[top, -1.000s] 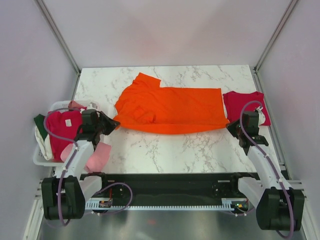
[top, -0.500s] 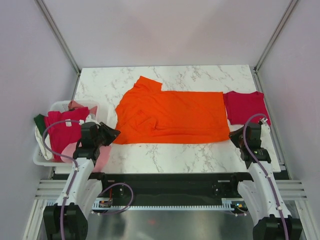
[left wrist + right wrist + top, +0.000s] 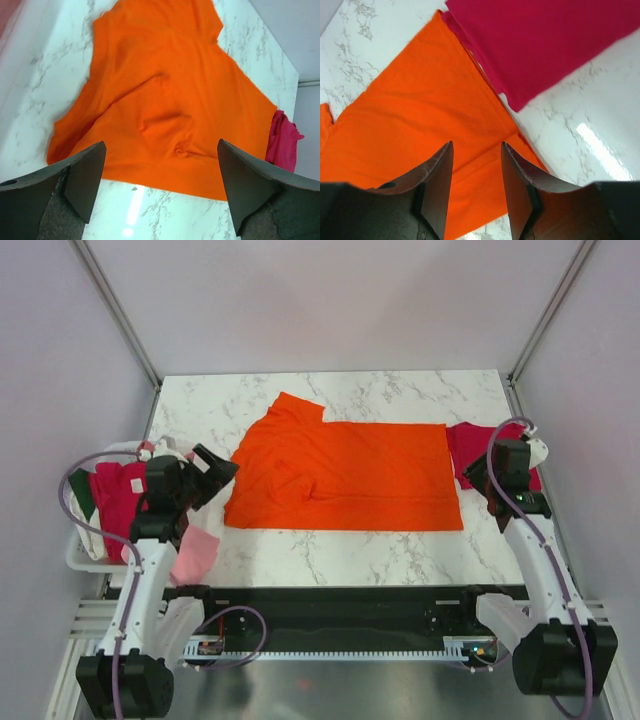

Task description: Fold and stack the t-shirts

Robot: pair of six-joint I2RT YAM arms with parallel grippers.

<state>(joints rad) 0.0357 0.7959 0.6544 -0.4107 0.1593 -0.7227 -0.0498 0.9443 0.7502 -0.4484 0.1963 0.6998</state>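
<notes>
The bright orange t-shirt lies spread flat on the marble table, folded lengthwise, with a sleeve at its upper left. A folded crimson t-shirt lies just beyond its right end. My left gripper hovers open at the shirt's left edge and holds nothing. The left wrist view has the orange t-shirt ahead of the wide-apart fingers. My right gripper hangs over the right end, jaws apart and empty. The right wrist view shows the orange t-shirt below the fingers, with the crimson t-shirt beyond.
A white basket stands at the table's left edge, holding a magenta shirt, a dark green one and a white one. A light pink shirt hangs over its near side. Cage posts flank the table.
Both grippers have opened and let go of the orange t-shirt's near edge. The shirt now lies flatter and squarer. Both arms have pulled up and outward from it.
</notes>
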